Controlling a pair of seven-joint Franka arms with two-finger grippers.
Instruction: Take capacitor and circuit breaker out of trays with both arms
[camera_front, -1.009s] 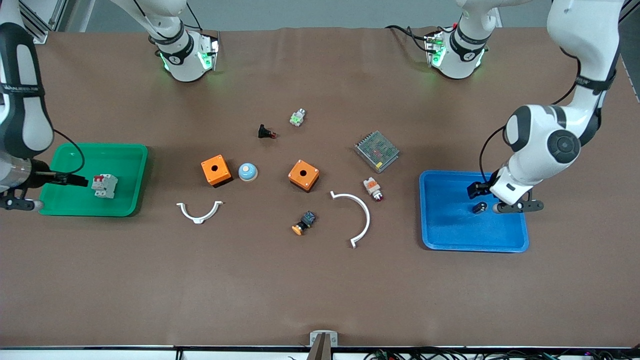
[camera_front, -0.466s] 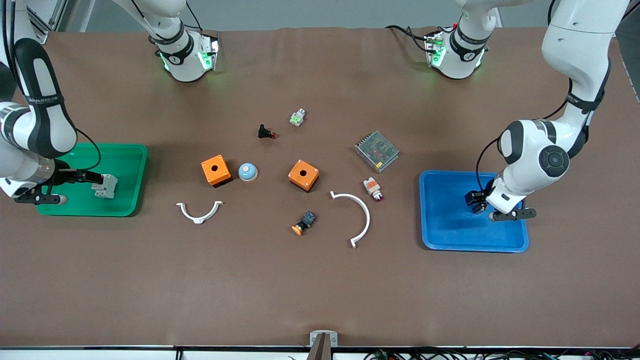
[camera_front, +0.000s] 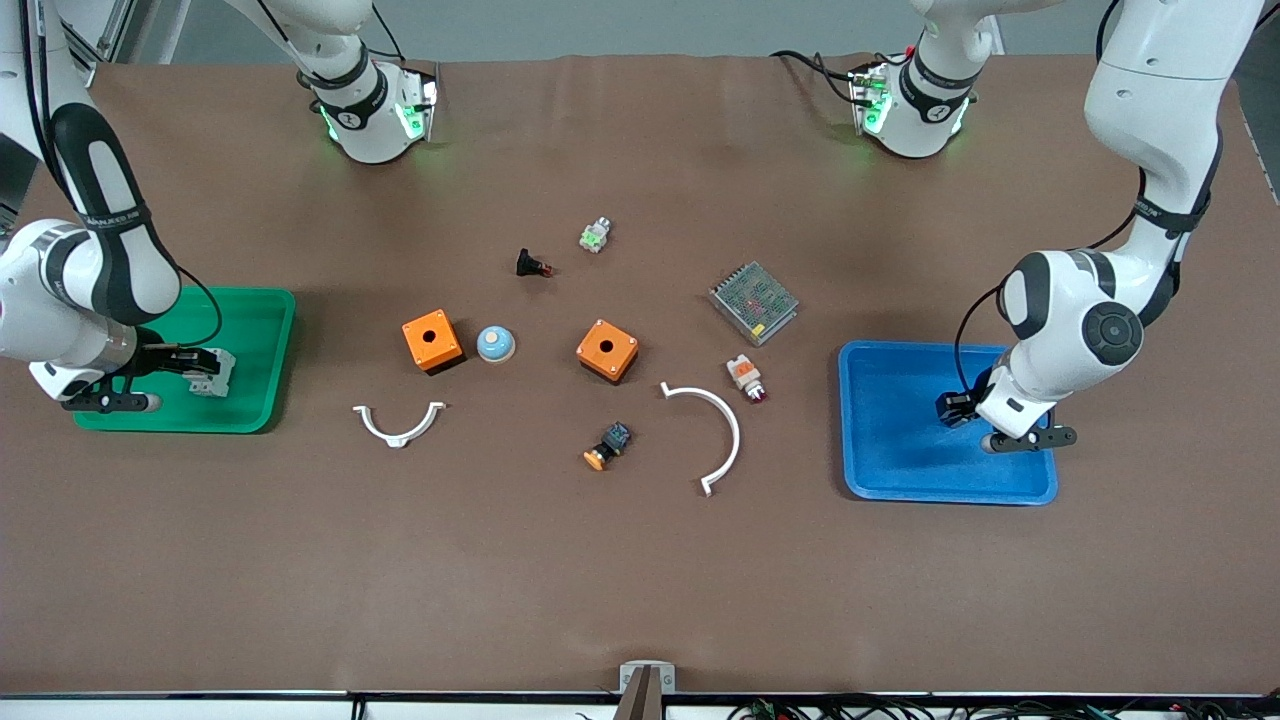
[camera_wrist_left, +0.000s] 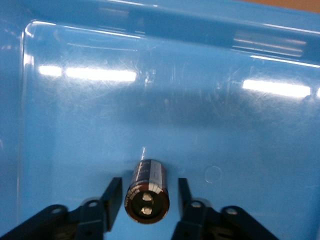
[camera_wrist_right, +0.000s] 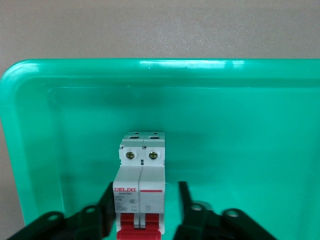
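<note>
The capacitor (camera_wrist_left: 150, 172), a small black cylinder with a pale end, lies on the floor of the blue tray (camera_front: 900, 470). My left gripper (camera_wrist_left: 147, 189) is open around it, a finger on each side with a gap to each. In the front view my left gripper (camera_front: 955, 408) hides it. The breaker (camera_front: 217, 373), a grey-white block with red levers, lies in the green tray (camera_front: 250, 300). My right gripper (camera_front: 198, 362) is open astride the breaker (camera_wrist_right: 140, 165). One finger is close against its side and the other stands apart.
Between the trays lie two orange boxes (camera_front: 432, 340) (camera_front: 607, 350), a blue dome (camera_front: 495, 343), two white curved pieces (camera_front: 398, 425) (camera_front: 715, 430), a metal mesh box (camera_front: 753, 302), a white-and-orange lamp (camera_front: 745, 377), an orange-capped switch (camera_front: 607, 447) and a black button part (camera_front: 531, 265).
My right gripper has lowered onto the breaker and now straddles it. My left gripper has lowered over the capacitor, which no longer shows in the front view.
</note>
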